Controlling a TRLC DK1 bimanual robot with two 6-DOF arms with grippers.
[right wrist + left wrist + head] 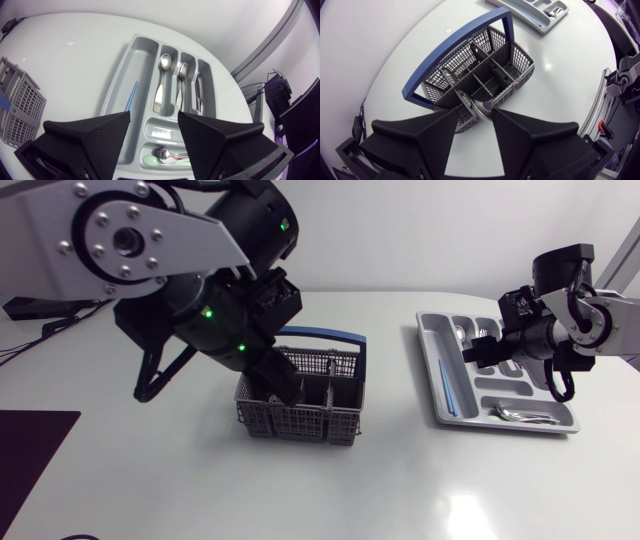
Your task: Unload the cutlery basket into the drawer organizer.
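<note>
Although our left gripper (pixel 283 388) is lowered to the cutlery basket (pixel 330 415), it has hold of nothing; in the left wrist view its two fingers stand well apart, with their tips at the nearest compartment of the basket; a small shiny metal piece (pixel 485 106) shows there, just ahead of the gap between the fingers, and we cannot tell what it is. In the head view the basket stands upright in the middle of the frame on the white table (pixel 400 480); its blue handle (pixel 335 333) is behind it. Our right gripper (pixel 154 125) hangs over the drawer organizer (pixel 432 375) at the right of the frame, well apart from the basket; its fingers are also wide open and grip nothing. Ahead of this gripper a spoon (pixel 162 80), a fork (pixel 181 85) and a knife (pixel 198 95) lie in three narrow compartments side by side; a thin blue stick (pixel 131 96) lies in the long compartment beside the spoon; some small spoons (pixel 167 155) lie in the cross compartment under the gripper.
</note>
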